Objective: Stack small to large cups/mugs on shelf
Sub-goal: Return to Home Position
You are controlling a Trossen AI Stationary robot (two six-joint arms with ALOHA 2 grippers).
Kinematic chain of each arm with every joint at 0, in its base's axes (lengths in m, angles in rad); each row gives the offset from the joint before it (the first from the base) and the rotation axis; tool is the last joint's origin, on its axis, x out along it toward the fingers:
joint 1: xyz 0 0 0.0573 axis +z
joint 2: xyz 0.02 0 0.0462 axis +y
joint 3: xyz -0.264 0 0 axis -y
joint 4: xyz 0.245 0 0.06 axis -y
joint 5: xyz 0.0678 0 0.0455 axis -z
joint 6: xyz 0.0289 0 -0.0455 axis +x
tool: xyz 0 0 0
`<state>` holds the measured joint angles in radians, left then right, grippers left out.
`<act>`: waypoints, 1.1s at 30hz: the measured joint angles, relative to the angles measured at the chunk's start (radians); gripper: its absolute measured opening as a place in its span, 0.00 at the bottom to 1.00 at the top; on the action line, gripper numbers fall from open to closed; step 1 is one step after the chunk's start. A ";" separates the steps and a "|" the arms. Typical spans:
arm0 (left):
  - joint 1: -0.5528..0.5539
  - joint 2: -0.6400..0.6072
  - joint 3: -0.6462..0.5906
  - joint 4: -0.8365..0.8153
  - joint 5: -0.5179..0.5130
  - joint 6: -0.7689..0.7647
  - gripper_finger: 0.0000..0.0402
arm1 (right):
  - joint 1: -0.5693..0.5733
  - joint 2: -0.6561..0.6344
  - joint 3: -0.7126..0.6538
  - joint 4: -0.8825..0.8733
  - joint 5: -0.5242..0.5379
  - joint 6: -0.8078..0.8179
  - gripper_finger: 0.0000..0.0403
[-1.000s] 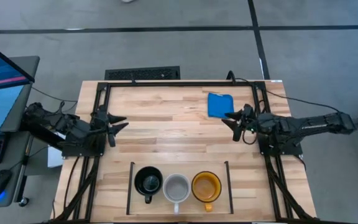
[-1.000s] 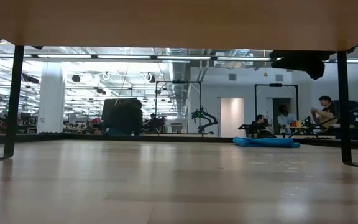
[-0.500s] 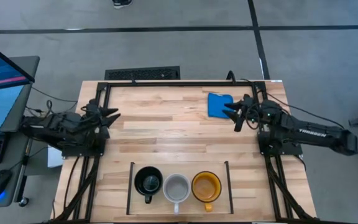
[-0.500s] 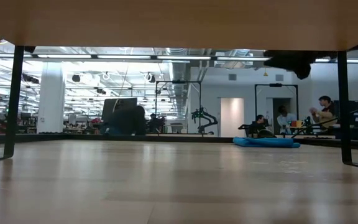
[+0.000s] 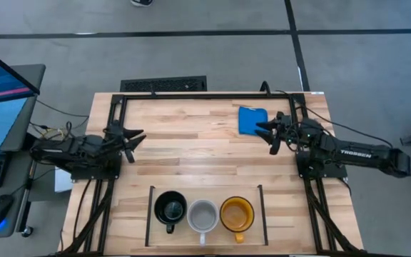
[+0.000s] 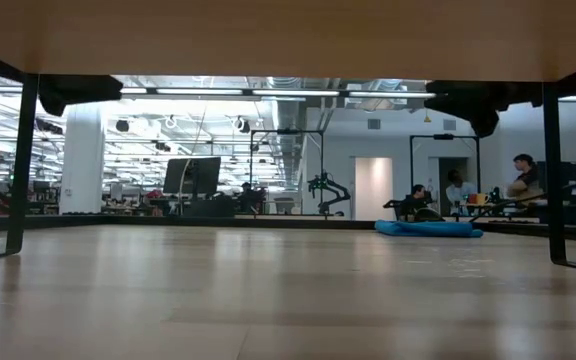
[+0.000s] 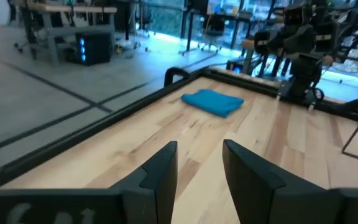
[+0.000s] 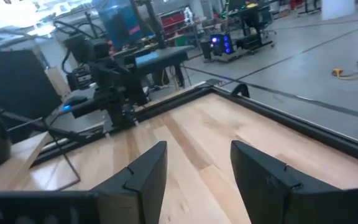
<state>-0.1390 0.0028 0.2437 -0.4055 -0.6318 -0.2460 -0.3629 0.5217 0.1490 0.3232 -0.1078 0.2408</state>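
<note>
Three mugs stand mouth up in a row on the shelf at the table's near edge, between two thin black bars: a black mug on the left, a grey-white mug in the middle, a yellow-orange mug on the right. Their handles point toward the near edge. My left gripper hovers open at the table's left side, far from the mugs; nothing lies between its fingers. My right gripper hovers open at the right side, nothing between its fingers.
A folded blue cloth lies flat at the far right, just beyond my right gripper; it also shows in the left wrist view and the low view. A black metal frame runs around the table's edges. Bare wood lies between the arms.
My left arm has swung and sunk, so its dark shape now shows at the top left of the low view; its gripper ends close to where it began. My right arm has swung about its base, its gripper going a little toward the far edge and the blue cloth. The mugs have not moved.
</note>
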 joint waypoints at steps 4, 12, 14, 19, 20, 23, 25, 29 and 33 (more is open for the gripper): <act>0.000 0.000 -0.073 0.157 0.038 0.052 0.30 | 0.027 0.000 -0.014 0.023 0.000 -0.006 0.50; 0.000 0.000 -0.149 0.244 0.085 0.043 0.30 | 0.071 0.000 -0.142 0.237 -0.001 0.008 0.50; 0.002 0.000 -0.161 0.268 0.106 0.043 0.30 | 0.071 0.000 -0.142 0.230 0.000 0.012 0.50; 0.025 0.000 -0.188 0.360 0.154 0.066 0.30 | 0.071 0.000 -0.142 0.247 -0.024 0.013 0.50; 0.031 0.000 -0.191 0.375 0.164 0.076 0.30 | 0.071 0.000 -0.142 0.246 -0.026 0.013 0.50; 0.056 0.000 -0.204 0.405 0.183 0.080 0.30 | 0.071 0.000 -0.142 0.247 -0.026 0.013 0.50; 0.076 0.003 -0.216 0.439 0.206 0.081 0.30 | 0.071 0.000 -0.142 0.247 -0.026 0.013 0.50; 0.119 0.001 -0.233 0.483 0.305 0.081 0.30 | 0.074 0.000 -0.143 0.255 -0.028 0.000 0.50; 0.160 0.003 -0.234 0.480 0.343 0.080 0.30 | 0.086 0.000 -0.143 0.256 -0.031 -0.002 0.50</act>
<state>0.0210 0.0056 0.0101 0.0743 -0.2892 -0.1661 -0.2765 0.5213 0.0063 0.5787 -0.1385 0.2388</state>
